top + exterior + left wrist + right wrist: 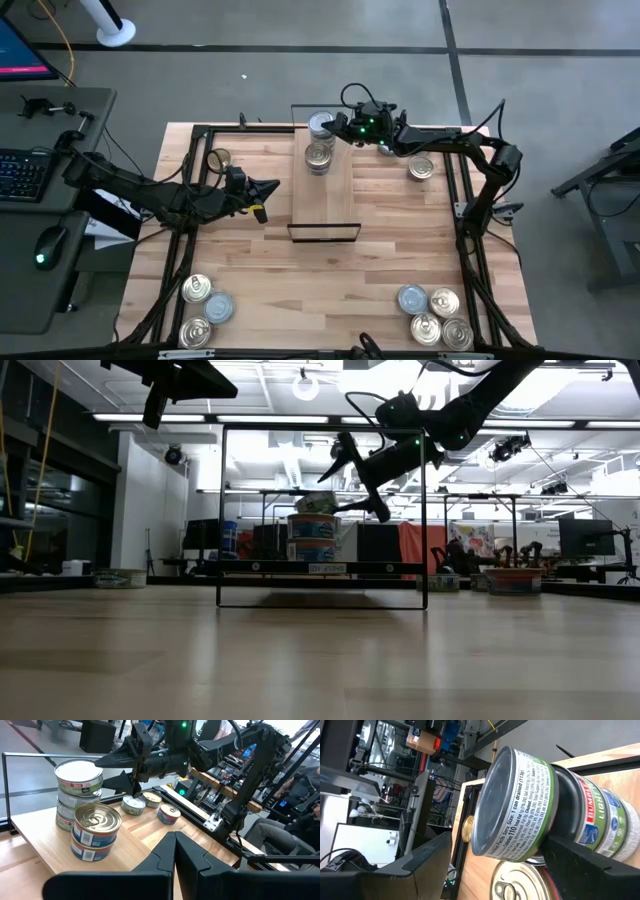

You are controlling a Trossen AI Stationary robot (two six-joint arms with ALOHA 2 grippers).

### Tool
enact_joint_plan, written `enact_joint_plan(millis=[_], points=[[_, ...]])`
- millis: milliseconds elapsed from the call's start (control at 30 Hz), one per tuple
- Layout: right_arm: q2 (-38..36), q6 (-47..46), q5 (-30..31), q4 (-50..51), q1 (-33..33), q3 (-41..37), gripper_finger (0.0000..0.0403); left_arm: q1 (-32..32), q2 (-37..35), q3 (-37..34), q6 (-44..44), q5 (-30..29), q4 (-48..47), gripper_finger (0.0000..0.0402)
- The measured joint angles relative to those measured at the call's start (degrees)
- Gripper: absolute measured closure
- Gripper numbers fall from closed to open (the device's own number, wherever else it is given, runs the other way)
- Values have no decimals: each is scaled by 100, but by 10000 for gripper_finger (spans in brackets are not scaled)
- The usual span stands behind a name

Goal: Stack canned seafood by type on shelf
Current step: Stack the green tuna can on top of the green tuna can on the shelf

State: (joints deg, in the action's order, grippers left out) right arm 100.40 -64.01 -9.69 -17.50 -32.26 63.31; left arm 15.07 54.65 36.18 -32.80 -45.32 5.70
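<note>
Your right gripper (pixel 328 126) hangs at the far end of the shelf (pixel 325 195), its jaws spread wide on either side of the tall stack of tuna tins (pixel 320 125). The right wrist view shows the top tin (pixel 512 802), green-banded, sitting between the two dark fingers; you cannot tell from any view whether the pads actually press it or only flank it. In the low view that tin (pixel 316 503) sits slightly tilted on the ones beneath.

Just beside that stack, toward the near side of the shelf, stands a shorter stack (pixel 319 157) of blue-labelled tins with a pull-tab lid on top (pixel 97 817).

Your left gripper (pixel 270 186) waits above the surface just left of the shelf, jaws shut and holding nothing.

Loose tins lie on the surface: one gold-topped near the far left corner (pixel 218 159), three right of the shelf below the right arm (pixel 421 168), three at the near left corner (pixel 205 308) and four at the near right corner (pixel 434 314).
</note>
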Motion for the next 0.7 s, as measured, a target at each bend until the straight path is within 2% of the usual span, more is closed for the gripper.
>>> enact_joint_plan(millis=[700], points=[[-204, 120, 177, 467, -27, 0, 109, 0, -64, 0, -13, 1, 3, 401]])
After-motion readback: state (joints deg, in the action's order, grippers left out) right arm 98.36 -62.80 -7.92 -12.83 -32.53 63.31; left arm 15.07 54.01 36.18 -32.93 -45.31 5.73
